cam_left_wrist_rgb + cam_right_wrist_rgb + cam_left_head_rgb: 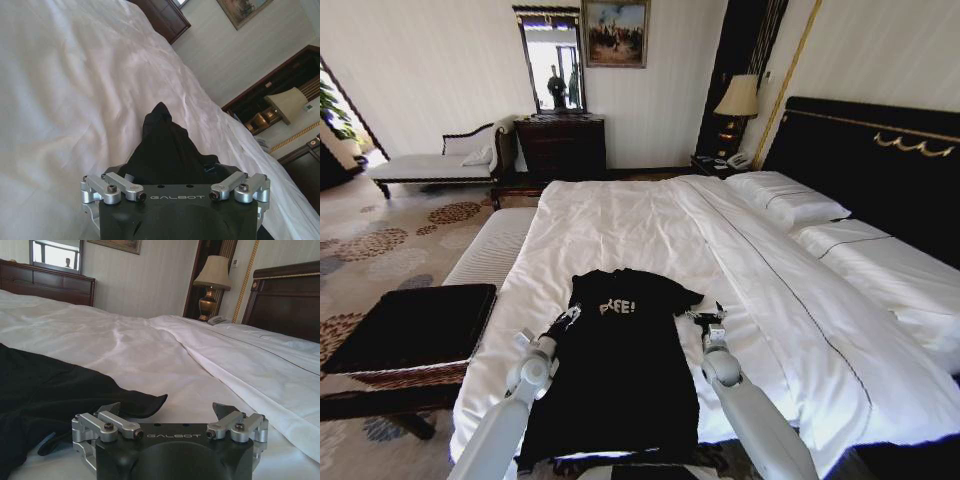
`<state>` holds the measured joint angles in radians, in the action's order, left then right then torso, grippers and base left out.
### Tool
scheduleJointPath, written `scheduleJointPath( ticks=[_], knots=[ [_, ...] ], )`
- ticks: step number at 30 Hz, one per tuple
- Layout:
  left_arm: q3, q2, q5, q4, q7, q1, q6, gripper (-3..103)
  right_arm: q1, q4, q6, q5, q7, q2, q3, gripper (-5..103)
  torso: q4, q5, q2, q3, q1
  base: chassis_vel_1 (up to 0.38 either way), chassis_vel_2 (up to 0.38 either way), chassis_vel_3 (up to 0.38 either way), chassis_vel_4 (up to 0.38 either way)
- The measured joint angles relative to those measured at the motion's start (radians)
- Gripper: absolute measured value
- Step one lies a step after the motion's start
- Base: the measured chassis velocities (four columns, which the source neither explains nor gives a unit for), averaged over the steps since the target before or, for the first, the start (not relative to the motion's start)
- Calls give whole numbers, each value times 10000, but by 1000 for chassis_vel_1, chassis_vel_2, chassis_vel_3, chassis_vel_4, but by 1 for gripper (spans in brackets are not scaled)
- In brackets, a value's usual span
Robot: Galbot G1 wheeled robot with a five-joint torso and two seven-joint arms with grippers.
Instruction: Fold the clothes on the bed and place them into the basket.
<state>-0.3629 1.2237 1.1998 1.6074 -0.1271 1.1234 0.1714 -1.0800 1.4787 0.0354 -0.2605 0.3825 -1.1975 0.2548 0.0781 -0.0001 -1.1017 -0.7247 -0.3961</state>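
Observation:
The black T-shirt [620, 370] with white lettering lies flat on the near end of the bed [630, 220], its hem hanging over the edge. My left gripper [565, 318] is down at the shirt's left sleeve. In the left wrist view that sleeve [162, 145] lies between the spread fingers of the left gripper [167, 170]. My right gripper [708, 316] rests on the duvet beside the right sleeve. In the right wrist view the right gripper [167, 411] stands open, with the sleeve tip [145, 404] just ahead of one finger. The basket [405, 372] stands on a dark wooden bench left of the bed.
A pale striped bench [490, 250] runs along the bed's left side behind the basket. Pillows [785, 200] and a black headboard [880, 160] are at the right. A dresser [560, 145], a chaise [430, 165] and a lamp [738, 100] line the far wall.

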Motion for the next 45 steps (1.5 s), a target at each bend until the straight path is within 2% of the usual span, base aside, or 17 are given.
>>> scheduleJointPath(
  ticks=[3, 5, 7, 10, 23, 25, 26, 29, 30, 35, 36, 38, 39, 41, 42, 44, 45],
  knots=[
    [111, 41, 11, -373, 25, -233, 38, 86, 25, 12, -1, -37, 5, -8, 10, 100, -2, 2, 0, 0, 0, 0, 0, 0, 0],
    [122, 63, 35, -450, 23, -268, 45, 86, 51, 12, -1, -41, 7, -21, 3, 100, -3, 1, 0, 0, 0, 0, 0, 0, 0],
    [125, 80, 158, -537, -4, -286, 61, 73, 91, 8, 3, -47, 11, -50, -28, 100, -4, 1, 0, 0, 0, 0, 0, 0, 0],
    [122, 72, 253, -599, -8, -282, 79, 80, 119, -22, 9, -47, 13, -58, -49, 100, -5, 1, 0, 0, 0, 0, 0, 0, 0],
    [121, 145, 141, -933, -10, -403, -42, 88, 135, -97, 97, -48, 52, -7, -36, 100, -3, 1, 0, 0, 0, 0, 0, 0, 0],
    [122, 186, 78, -1010, -10, -541, -99, 77, 132, -109, 81, -48, 52, -17, -43, 100, -3, 1, 0, 0, 0, 0, 0, 0, 0],
    [122, 219, 26, -1049, -10, -602, -127, 77, 125, -109, 65, -49, 51, -21, -47, 100, -3, 1, 0, 0, -1, 0, 0, 0, 0],
    [164, 244, -34, -1138, 0, -687, -138, 60, 119, -110, 39, -87, 49, -19, -50, 100, -2, 1, 0, 0, -1, 0, 0, 0, 0],
    [164, 244, -34, -1138, 0, -687, -138, 60, 119, -110, 39, -87, 49, -19, -50, 100, -2, 1, 0, 0, -1, 0, 0, 0, 0],
    [179, 282, -112, -1146, 23, -636, -173, 38, 168, -90, 51, -129, 49, 3, -64, 100, -3, 0, 1, 0, 0, 0, 0, 0, 0],
    [179, 282, -112, -1146, 23, -636, -173, 38, 168, -90, 51, -129, 49, 3, -64, 100, -3, 0, 1, 0, 0, 0, 0, 0, 0],
    [120, 283, -135, -1069, 9, -569, -242, 28, 169, -91, 54, -125, 50, 3, -66, 100, -2, 1, 0, 0, -1, 0, 0, 0, 0],
    [96, 276, -128, -1050, 7, -546, -249, 28, 169, -92, 53, -123, 49, 1, -66, 100, -3, 1, 0, 0, -1, 0, 0, 0, 0],
    [74, 176, -112, -1057, 9, -481, -309, 17, 161, -108, 53, -115, 49, -15, -67, 100, -5, 1, 0, 0, 0, 0, 0, 0, 0],
    [74, 176, -112, -1057, 9, -481, -309, 17, 161, -108, 53, -115, 49, -15, -67, 100, -5, 1, 0, 0, 0, 0, 0, 0, 0],
    [75, 138, -113, -1132, 16, -492, -353, 6, 125, -117, 44, -94, 49, -13, -64, 100, -5, 1, 0, 0, 0, 0, 0, 0, 0],
    [76, 138, -116, -1151, 18, -506, -358, 6, 117, -117, 42, -89, 49, -12, -62, 100, -4, 0, 0, -1, 0, 0, 0, 0, 0]
  ],
)
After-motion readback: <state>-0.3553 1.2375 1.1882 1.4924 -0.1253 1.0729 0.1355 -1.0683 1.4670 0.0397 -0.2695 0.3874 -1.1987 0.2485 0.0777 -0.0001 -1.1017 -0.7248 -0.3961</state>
